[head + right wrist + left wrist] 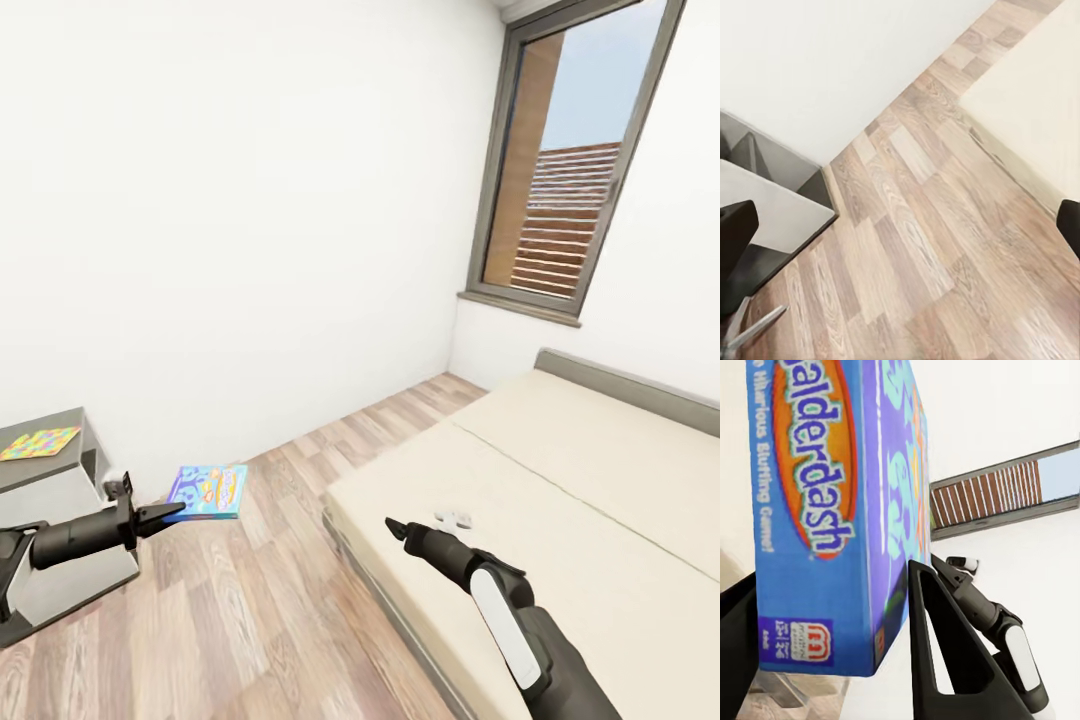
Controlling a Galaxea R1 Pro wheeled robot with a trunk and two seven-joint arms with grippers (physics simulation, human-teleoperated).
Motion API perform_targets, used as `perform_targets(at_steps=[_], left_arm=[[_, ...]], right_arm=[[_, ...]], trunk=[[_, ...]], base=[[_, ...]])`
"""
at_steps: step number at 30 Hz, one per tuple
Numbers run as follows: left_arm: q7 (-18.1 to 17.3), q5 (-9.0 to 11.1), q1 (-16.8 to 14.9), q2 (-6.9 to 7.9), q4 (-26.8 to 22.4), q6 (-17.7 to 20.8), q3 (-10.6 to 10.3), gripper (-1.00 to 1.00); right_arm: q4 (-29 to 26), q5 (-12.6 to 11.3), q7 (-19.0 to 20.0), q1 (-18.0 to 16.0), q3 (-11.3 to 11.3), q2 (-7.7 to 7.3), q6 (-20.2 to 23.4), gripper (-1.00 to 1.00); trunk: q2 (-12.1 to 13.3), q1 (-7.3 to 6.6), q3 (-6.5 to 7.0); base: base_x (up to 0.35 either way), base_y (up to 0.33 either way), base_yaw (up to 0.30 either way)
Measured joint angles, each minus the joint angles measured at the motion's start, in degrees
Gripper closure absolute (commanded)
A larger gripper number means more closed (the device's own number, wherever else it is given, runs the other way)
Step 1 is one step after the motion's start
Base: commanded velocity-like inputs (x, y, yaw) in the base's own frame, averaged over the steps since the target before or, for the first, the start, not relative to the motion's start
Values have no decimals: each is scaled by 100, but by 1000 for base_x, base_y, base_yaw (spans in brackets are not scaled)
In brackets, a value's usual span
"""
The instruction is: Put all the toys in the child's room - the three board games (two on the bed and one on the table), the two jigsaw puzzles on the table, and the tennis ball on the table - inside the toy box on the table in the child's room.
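Lower left of the head frame, the left claw [172, 513] is clamped on the blue Balderdash board game [208, 492] above wood floor; toy-box delivery remains. The right claw [392, 525] is spread empty.

A blue board game [208, 492] is held flat above the floor; a jigsaw puzzle [40, 441] lies on the table [30, 470].
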Motion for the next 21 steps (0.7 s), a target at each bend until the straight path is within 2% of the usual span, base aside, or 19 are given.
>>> perform_targets(at_steps=[10,21], left_arm=[[0,0,1,2,0,-7,3,100],[0,-5,1,-4,1,-15,-1,100]], right_arm=[[0,3,0,0,5,23,0,-100],[0,4,0,0,7,23,1,-100]], trunk=[[0,-1,0],[0,-1,0]], base=[[303,138,292],[325,13,292]])
